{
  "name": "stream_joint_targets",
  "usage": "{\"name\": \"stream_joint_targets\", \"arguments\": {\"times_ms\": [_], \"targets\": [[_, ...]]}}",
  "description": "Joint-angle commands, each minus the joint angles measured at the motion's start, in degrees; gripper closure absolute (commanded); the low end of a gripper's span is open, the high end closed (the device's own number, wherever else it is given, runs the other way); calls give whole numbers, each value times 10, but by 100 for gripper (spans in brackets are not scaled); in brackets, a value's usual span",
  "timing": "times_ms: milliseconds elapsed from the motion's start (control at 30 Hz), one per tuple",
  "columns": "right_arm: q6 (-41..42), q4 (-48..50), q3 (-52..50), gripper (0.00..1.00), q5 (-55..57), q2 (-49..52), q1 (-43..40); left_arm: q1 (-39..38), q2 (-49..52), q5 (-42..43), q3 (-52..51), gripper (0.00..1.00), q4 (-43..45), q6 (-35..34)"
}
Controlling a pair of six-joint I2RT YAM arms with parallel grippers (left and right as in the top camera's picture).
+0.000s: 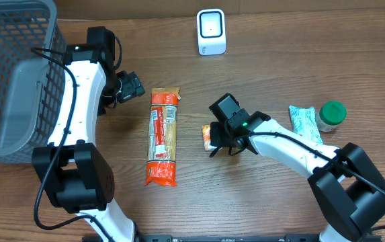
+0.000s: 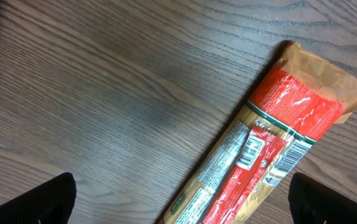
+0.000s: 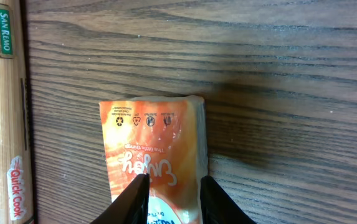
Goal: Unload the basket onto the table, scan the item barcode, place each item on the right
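A small orange snack packet [image 3: 150,143] lies flat on the wooden table [image 1: 273,67], also visible in the overhead view as the orange packet [image 1: 207,136]. My right gripper [image 3: 173,199] comes down on its near end, jaws narrowed with the packet's right half between the fingers. The white barcode scanner [image 1: 211,31] stands at the back centre, well away from the packet. My left gripper [image 2: 181,202] is wide open above the table beside the top end of a long red spaghetti pack [image 2: 259,155], holding nothing.
The spaghetti pack [image 1: 162,134] lies lengthwise just left of the orange packet. A grey wire basket [image 1: 17,74] fills the far left. A teal pouch [image 1: 304,122] and a green-lidded jar [image 1: 330,115] sit at the right.
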Motion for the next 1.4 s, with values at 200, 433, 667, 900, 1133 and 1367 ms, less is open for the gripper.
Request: {"name": "stream_joint_targets", "arguments": {"times_ms": [200,433,667,900,1133,1367], "targets": [[30,10,-2,75,-23,22,-2,-4,-11,-1,0,0,-1,4],[44,15,-2,74,-84,22,-2,-4,-11,-1,0,0,-1,4],[131,35,-2,66,-111,22,-2,-4,-11,-1,0,0,-1,4],[152,38,-2,59,-107,22,-2,-4,-11,-1,0,0,-1,4],[151,20,-2,55,0,22,-2,-4,-11,-1,0,0,-1,4],[150,13,-2,70,-9,22,-2,-4,-11,-1,0,0,-1,4]]}}
